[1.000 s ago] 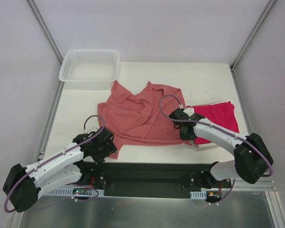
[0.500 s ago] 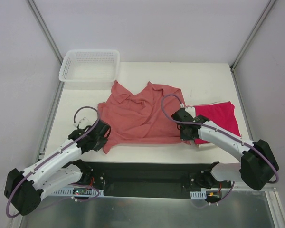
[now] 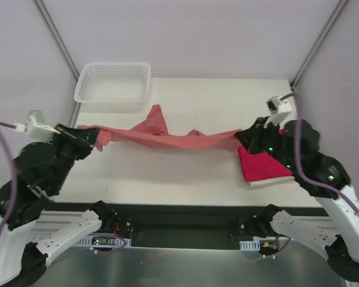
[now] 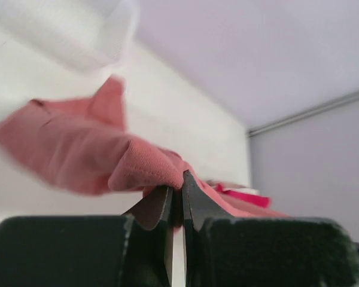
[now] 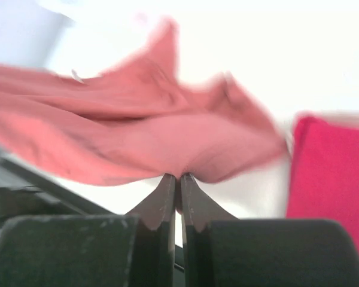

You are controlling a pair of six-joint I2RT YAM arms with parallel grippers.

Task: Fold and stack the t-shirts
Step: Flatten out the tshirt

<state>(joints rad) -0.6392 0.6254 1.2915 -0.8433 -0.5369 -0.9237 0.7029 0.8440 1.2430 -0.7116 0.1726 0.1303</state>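
Two pinches: left gripper and right gripper hold salmon-pink t-shirt (stretched aloft).

Pale table, two things lying on it.

We note a cream, matte top, rectangular, running between grey walls at the left, right and back. At its far left corner sits a white plastic mesh basket, upright, its long side along the back edge. On the right half, near the right edge and towards the front, lies a crimson t-shirt, folded flat into a compact block; its far part is hidden from us. A pale strip shows along its near edge; we cannot tell what that is. Basket and shirt are well apart.
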